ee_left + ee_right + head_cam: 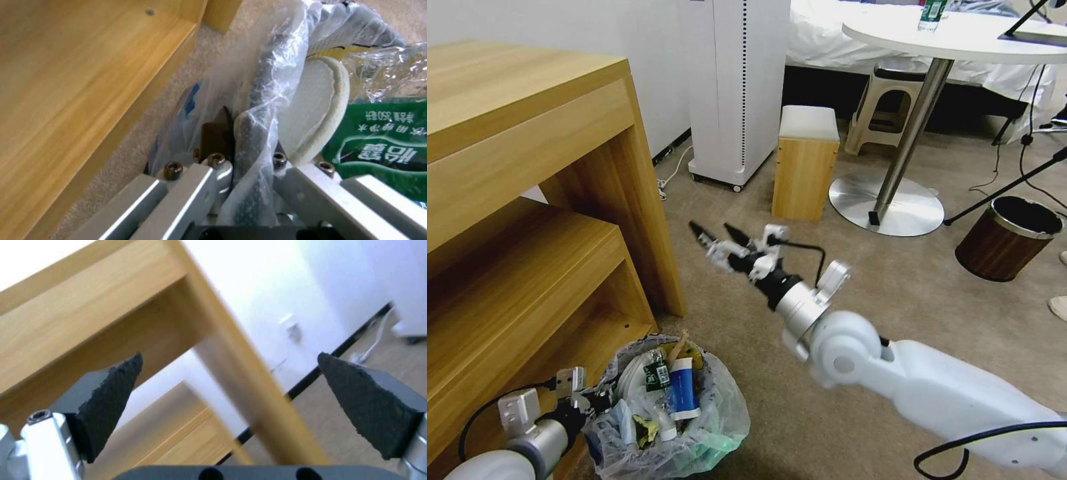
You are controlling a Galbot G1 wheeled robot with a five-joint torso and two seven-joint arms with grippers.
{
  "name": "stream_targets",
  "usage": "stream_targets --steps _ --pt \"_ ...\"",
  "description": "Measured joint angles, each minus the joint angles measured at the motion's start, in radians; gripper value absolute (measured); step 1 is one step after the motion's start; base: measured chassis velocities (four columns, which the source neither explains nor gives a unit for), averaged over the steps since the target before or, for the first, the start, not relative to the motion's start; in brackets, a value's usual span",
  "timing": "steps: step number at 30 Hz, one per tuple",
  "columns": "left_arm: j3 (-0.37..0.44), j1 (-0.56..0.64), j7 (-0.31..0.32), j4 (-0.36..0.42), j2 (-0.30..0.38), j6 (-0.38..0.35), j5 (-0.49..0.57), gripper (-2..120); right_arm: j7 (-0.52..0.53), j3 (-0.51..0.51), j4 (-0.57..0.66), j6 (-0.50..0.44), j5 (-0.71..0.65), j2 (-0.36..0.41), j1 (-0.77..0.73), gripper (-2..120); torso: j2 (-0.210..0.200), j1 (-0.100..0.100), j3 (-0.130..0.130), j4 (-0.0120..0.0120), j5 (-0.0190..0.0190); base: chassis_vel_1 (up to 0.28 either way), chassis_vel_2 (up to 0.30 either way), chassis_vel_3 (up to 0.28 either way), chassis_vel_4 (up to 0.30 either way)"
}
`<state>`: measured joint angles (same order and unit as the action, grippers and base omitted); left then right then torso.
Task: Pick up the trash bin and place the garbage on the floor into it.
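Crinkly-bagged trash bin (674, 407) rim pinched between left gripper (594, 402) fingers — right gripper (718, 235) fingers spread, apart

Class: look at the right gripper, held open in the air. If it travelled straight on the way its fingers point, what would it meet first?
Most likely the wooden shelf unit: the right gripper is open and empty, and the unit's upright edge lies between its fingers. Depth is unclear, so it might pass beside it toward the wall.
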<state>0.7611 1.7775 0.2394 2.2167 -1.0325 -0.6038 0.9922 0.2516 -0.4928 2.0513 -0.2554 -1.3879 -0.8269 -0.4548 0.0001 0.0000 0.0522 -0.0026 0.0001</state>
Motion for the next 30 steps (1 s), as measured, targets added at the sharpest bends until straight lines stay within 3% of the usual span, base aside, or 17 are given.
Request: stream_targets --steps 8,14,17,30 --pt "-0.055 -0.052 0.031 -0.072 0.025 0.003 0.051 1 0.005 0.105 -0.045 -0.004 -0.006 0.027 -0.019 100 0.0 0.0 0.0 0.0006 0.0017 0.0 0.0 0.0 0.0" --pt "-0.083 -0.084 0.038 -0.105 0.025 0.006 0.051 1 0.007 0.129 -0.047 -0.004 -0.009 0.038 -0.021 100 0.0 0.0 0.0 0.0011 0.0023 0.0 0.0 0.0 0.0" --pt "-0.116 -0.123 0.041 -0.153 0.021 0.008 0.05 1 0.008 0.15 -0.05 -0.004 -0.008 0.05 -0.029 100 0.0 0.0 0.0 -0.0005 -0.0008 0.0 0.0 0.0 0.0" --pt "-0.115 -0.143 0.023 -0.179 0.02 0.025 0.002 1 0.007 0.163 -0.076 -0.012 0.014 0.048 -0.039 100 0.0 0.0 0.0 -0.0005 -0.0008 0.0 0.0 0.0 0.0"
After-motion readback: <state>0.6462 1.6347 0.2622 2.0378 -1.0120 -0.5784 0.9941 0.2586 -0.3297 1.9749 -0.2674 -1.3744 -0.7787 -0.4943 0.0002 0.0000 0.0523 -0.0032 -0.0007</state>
